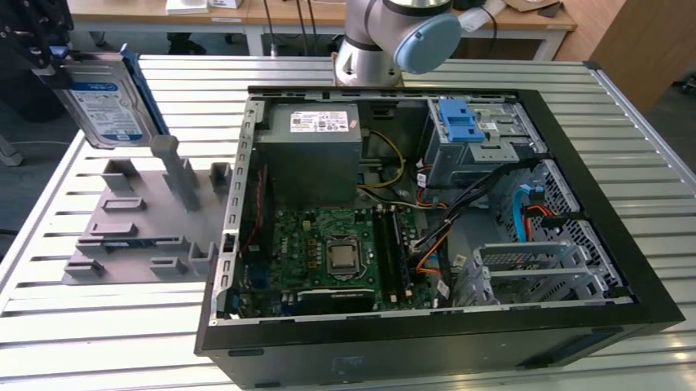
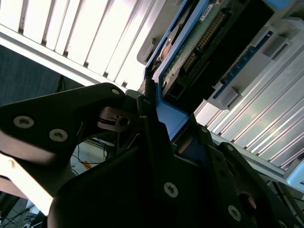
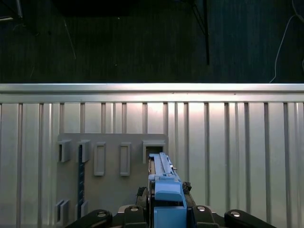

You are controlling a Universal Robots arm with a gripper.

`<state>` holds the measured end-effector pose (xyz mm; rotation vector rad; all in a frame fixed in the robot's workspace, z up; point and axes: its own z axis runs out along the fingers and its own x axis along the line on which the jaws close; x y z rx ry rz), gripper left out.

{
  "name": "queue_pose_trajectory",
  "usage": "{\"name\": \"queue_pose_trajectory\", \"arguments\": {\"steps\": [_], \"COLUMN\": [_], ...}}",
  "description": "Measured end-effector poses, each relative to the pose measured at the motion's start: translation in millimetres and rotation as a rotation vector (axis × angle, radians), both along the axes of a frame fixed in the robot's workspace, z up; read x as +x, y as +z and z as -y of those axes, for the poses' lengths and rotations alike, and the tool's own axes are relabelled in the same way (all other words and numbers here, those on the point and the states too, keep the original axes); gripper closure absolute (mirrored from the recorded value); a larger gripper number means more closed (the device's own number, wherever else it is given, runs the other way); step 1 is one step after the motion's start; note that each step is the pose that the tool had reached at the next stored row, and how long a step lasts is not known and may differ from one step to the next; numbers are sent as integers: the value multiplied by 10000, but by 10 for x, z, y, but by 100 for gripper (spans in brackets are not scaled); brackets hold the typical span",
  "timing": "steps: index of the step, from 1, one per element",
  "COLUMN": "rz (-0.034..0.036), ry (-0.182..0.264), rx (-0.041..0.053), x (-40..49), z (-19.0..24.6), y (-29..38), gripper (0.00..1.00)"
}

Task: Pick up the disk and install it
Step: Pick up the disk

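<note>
We can read no text: the print on the white-and-blue label of the disk (image 1: 103,106) and the power supply (image 1: 321,151) sticker is too small

Silver-grey arm (image 1: 364,50) with pale blue joint cap (image 1: 431,41), black gripper (image 2: 153,108) studded with silver screws (image 2: 171,189)

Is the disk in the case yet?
Out: the gripper holds the disk above the grey rack, beside the open case.
</note>
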<state>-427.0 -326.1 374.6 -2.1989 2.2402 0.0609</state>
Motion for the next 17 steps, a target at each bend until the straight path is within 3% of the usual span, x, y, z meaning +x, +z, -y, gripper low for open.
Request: {"name": "queue_pose_trajectory", "arguments": {"steps": [6,17], "rz": [2,-1], "ry": [0,0], "rx": [3,9], "x": [-1,0], "z": [0,0], "y": [56,74], "gripper": [64,64]}}
